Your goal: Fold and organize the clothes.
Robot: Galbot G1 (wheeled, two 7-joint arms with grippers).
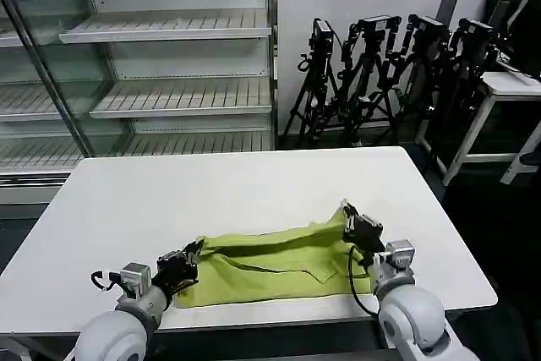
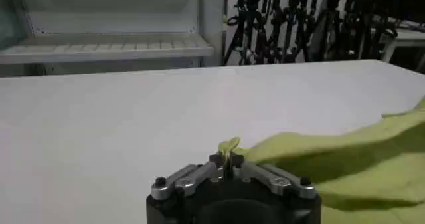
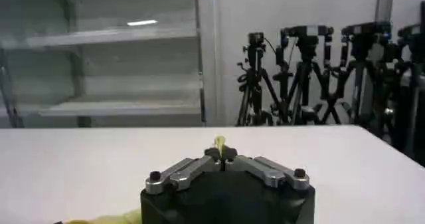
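Note:
The clothes are one lime shirt [image 1: 270, 264], lying in a long folded band near the front edge of the white table [image 1: 220, 192]. My left gripper [image 1: 193, 254] is shut on the shirt's left end; a tuft of lime cloth [image 2: 229, 145] sticks up between its closed fingers [image 2: 216, 160], and the shirt [image 2: 358, 159] trails away over the table. My right gripper [image 1: 348, 213] is shut on the right end, lifted a little off the table. A small lime tip [image 3: 219, 141] pokes out above its closed fingers [image 3: 229, 154].
The table's front edge [image 1: 270, 323] runs just below the shirt. Behind the table stand glass-fronted shelves [image 1: 152, 65] on the left and a cluster of black tripods [image 1: 380, 73] on the right. A white side table [image 1: 507, 99] is at the far right.

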